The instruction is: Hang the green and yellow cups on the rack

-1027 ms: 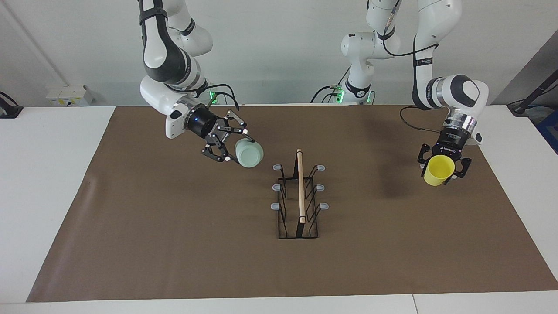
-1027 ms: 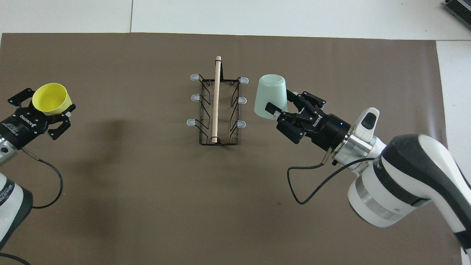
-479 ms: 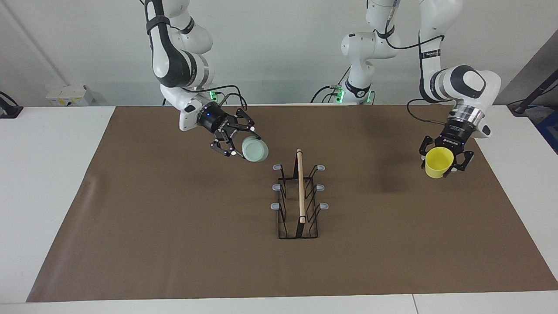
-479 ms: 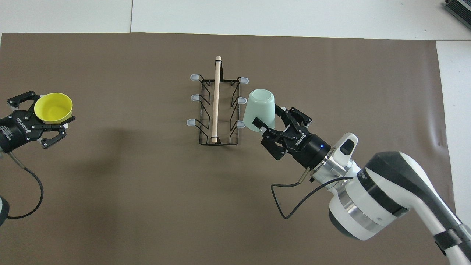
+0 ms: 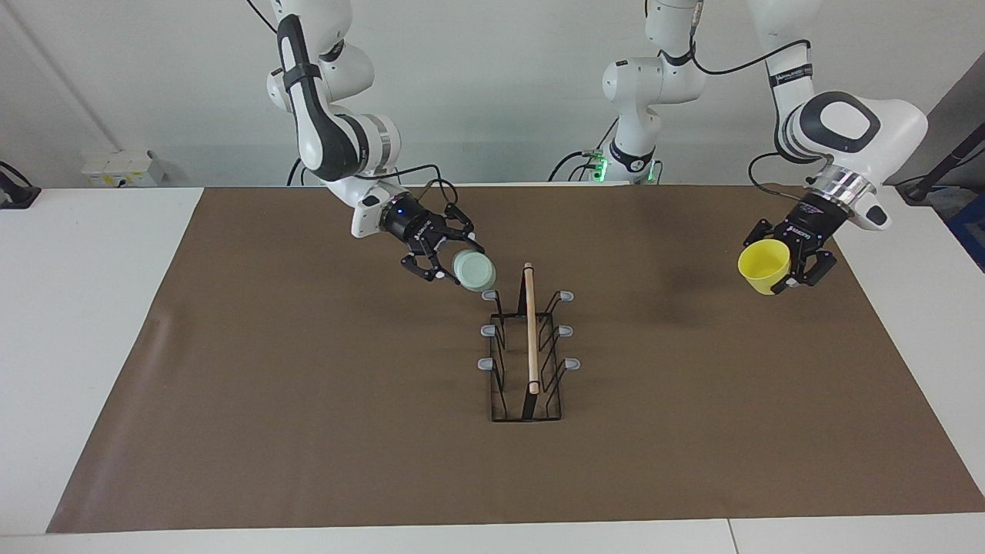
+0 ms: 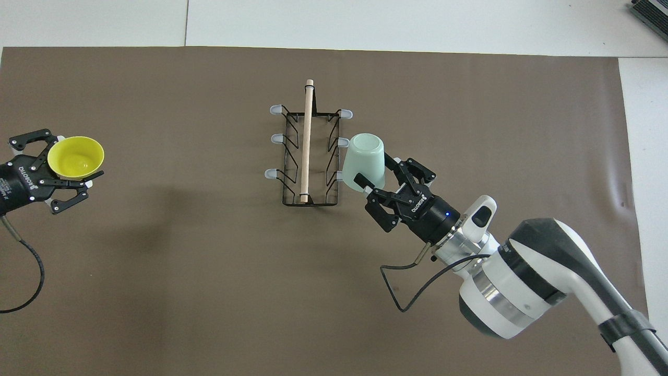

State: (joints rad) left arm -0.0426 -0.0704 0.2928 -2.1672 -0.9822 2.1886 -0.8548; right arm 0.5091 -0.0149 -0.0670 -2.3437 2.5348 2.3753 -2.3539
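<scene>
Beside the rack, on its side toward the right arm's end of the table, the green cup hangs in the air, clamped around its sides in the right end effector. It is tipped so that its closed base points up and its mouth faces down, and it sits just by the grey-tipped prong nearest the robots on that side; from above it overlaps the two nearer prongs there, though I cannot tell whether it touches either.

One risk, as I judge it, is the angle: the prong has to enter the mouth, and if the two don't line up, the cup could simply knock the tip or shove the light wire frame across the brown mat. A side grip may also let the smooth plastic pivot or slip if it catches.

That cup is pale mint, handleless and tapered. Its bright yellow twin, the yellow cup, is of like size and shape, held around its sides in the left end effector, mouth tilted upward, over the mat at the left arm's end of the table, well apart from the rack. This arm is still moving.

All six prongs are bare, so neither cup is hung yet.
</scene>
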